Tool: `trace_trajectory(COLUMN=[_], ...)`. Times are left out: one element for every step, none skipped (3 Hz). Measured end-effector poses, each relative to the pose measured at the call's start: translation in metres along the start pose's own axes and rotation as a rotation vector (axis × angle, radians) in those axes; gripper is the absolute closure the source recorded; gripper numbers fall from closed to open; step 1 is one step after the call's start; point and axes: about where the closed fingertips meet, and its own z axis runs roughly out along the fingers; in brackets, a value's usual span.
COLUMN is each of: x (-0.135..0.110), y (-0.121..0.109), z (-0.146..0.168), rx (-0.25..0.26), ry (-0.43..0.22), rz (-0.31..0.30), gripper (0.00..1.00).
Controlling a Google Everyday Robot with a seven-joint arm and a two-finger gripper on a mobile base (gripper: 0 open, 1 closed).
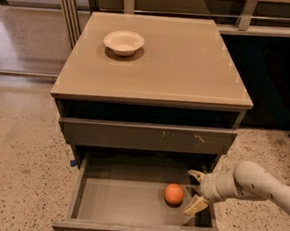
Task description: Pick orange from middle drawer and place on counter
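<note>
Orange and smooth, the orange (174, 194) seems light and likely to roll; the hand (190, 192), wide open beside it in the middle drawer (123, 201), should grip its widest part.

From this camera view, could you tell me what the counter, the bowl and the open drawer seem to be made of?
Counter: probably laminate or coated board, smooth tan with soft sheen. Bowl: likely ceramic or plastic, plain off-white, matte. Middle drawer: perhaps painted metal or board, flat grey floor. The gripper, open, hangs in the drawer beside the orange.
</note>
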Motion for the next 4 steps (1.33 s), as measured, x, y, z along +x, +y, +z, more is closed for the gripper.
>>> trace_trajectory(x=[0.013,0.020,0.024,0.025], y=[-0.004,-0.008,-0.010,-0.009], z=[0.020,0.035,0.066,0.082], rx=[0.015,0.028,-0.001,-0.025], ry=[-0.028,-0.046,-0.068,-0.083], rz=[-0.002,-0.009,-0.016,-0.015], gripper=[0.18,0.18,0.18,0.18])
